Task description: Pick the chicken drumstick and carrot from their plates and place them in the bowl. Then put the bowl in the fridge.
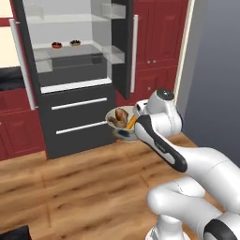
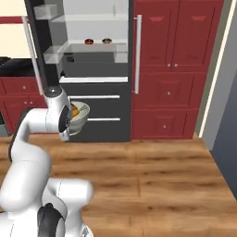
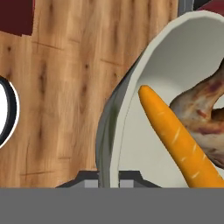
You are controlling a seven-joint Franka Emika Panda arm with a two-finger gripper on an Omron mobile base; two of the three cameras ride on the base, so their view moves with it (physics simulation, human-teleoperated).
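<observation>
No readable text, labels, brands or numbers anywhere. Fridge (image 1: 77, 117) fronts and cabinet doors (image 2: 178, 69) are plain, nothing printed on the bowl (image 3: 131, 109).

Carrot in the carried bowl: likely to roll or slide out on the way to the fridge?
Probably stays: the slim orange carrot lies inside the deep cream-white bowl, against the golden-brown chicken drumstick. Its round taper may roll if the bowl tips further. It looks stiff.
</observation>
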